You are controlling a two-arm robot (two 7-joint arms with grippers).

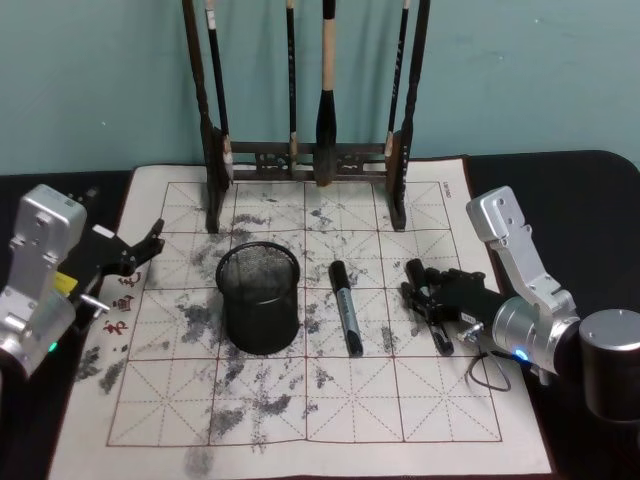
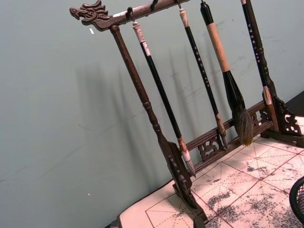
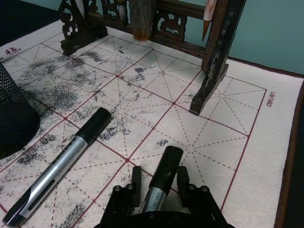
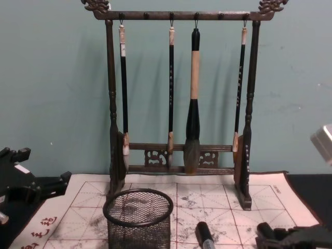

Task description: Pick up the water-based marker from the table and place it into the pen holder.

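1. My right gripper [image 3: 159,179] is low over the right part of the ink-stained grid mat [image 1: 420,420]. Its fingers [image 3: 136,178] are apart, one on each side of the marker [image 3: 167,164], close to it. I see a thin gap on at least one side.
2. The marker lies flat on the mat between those fingers. It has a rounded black cap and a silver-grey barrel with small dark print. The cap points toward the brush rack [image 4: 179,15] at the back of the mat.
3. A second marker [image 1: 346,308] of the same look, with a black cap, a silver barrel and a black tail end, lies free on the mat. It is between the gripped-around marker and the pen holder [image 1: 259,300].
4. The pen holder stands upright on the middle left of the mat. It is a round black mesh cup with a thick rim.
5. My left gripper [image 1: 150,245] is held at the left edge of the mat, fingers wide apart, well clear of the holder.
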